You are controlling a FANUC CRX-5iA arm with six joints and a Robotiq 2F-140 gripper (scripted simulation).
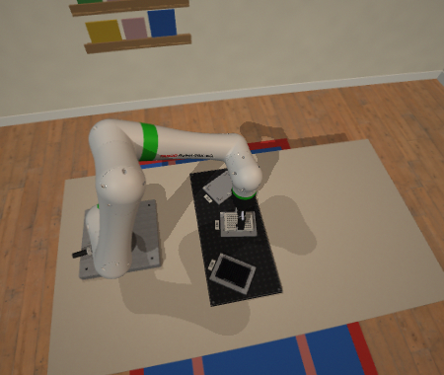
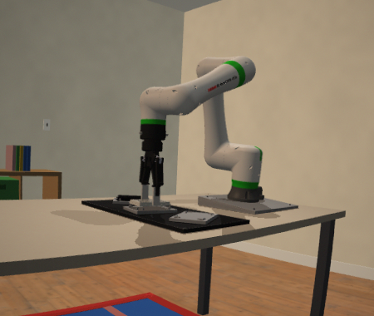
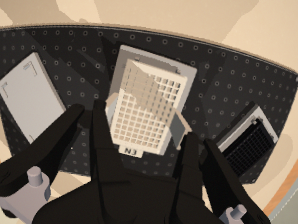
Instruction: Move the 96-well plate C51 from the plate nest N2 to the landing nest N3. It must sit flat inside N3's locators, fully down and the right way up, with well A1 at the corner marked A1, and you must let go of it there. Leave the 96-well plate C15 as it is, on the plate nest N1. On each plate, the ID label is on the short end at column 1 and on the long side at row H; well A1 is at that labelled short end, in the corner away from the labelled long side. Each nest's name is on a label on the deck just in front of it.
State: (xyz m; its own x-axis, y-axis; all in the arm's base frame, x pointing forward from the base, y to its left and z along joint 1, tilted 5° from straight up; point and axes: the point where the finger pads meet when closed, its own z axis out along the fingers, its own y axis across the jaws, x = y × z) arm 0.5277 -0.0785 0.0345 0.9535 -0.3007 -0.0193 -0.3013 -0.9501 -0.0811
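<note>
The white 96-well plate C51 [image 1: 236,222] is at the middle nest N3 [image 1: 238,232] on the black deck. It also shows in the wrist view [image 3: 148,110] and in the side view [image 2: 149,204]. My gripper [image 1: 239,218] points straight down and is shut on plate C51 across its width, with its fingertips at plate height in the side view [image 2: 150,199]. I cannot tell whether the plate rests on the nest or hangs just above it. The empty grey nest lies behind it, at the left in the wrist view [image 3: 29,96]. The black plate C15 [image 1: 232,272] sits on nest N1.
The black deck [image 1: 235,237] carries all three nests in a row. The arm's grey base plate [image 1: 120,240] stands to the left of the deck. Small white name labels [image 1: 217,225] lie beside each nest.
</note>
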